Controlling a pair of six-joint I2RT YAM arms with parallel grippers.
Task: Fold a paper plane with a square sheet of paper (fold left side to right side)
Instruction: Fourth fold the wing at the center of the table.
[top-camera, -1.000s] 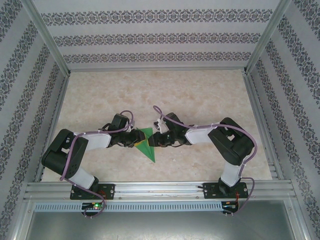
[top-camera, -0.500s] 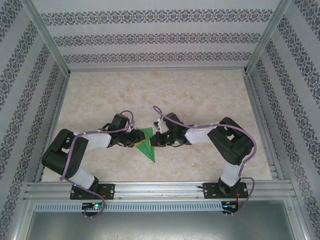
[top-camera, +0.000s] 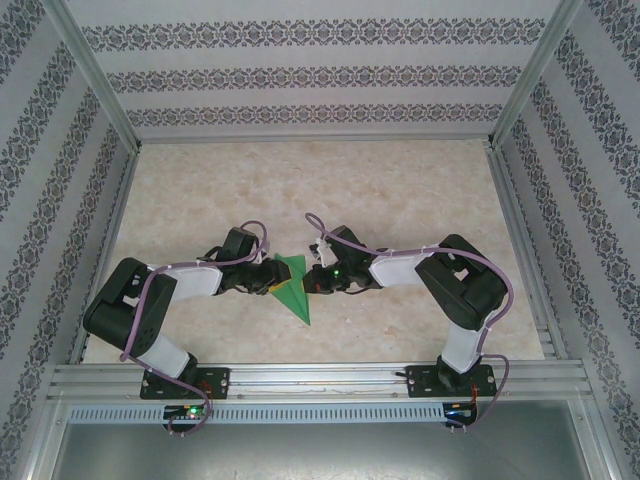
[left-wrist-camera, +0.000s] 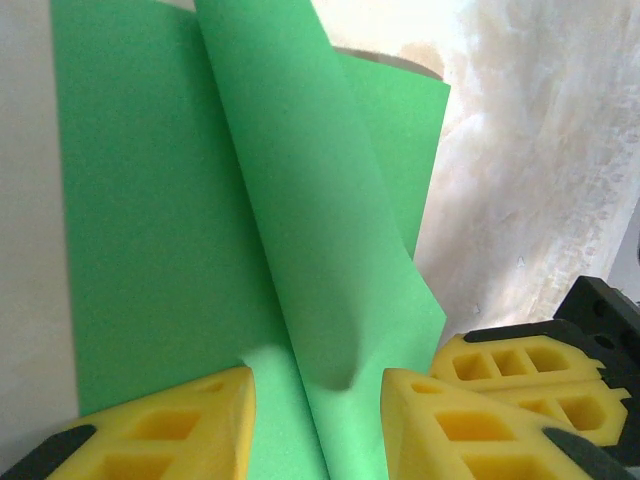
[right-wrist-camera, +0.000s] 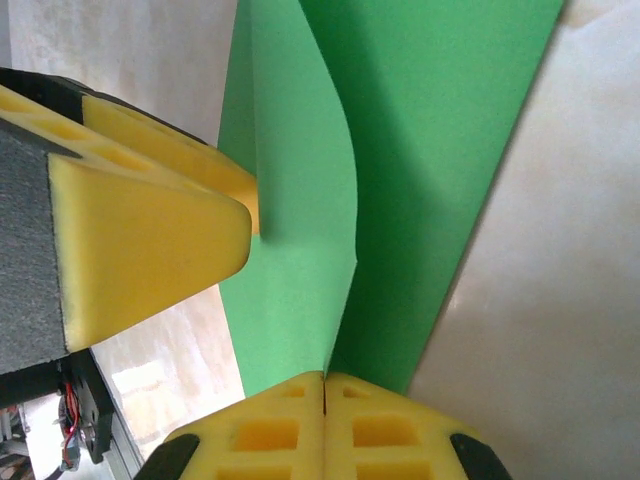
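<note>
Pinching tight, the R gripper has both pads pressed together w/ no gap. The tip of the raised flap of the green paper runs straight into that seam, so it looks to have the flap nipped. L gripper is part open, pads apart on either side of the same raised fold, not clamping it as far as I can see. Paper is already a pointed wedge, base flat on the table approx midway btwn L and R edges, nearer the near edge than the far one, tip aimed at the near edge. Risks, imo: R grip is on a tiny bit of thin sheet, so a pull across could slip it out or tear it. W/ L not pressing the base down, the whole piece may slide or lift w/ the flap, and the crease would land off the centre line.
</note>
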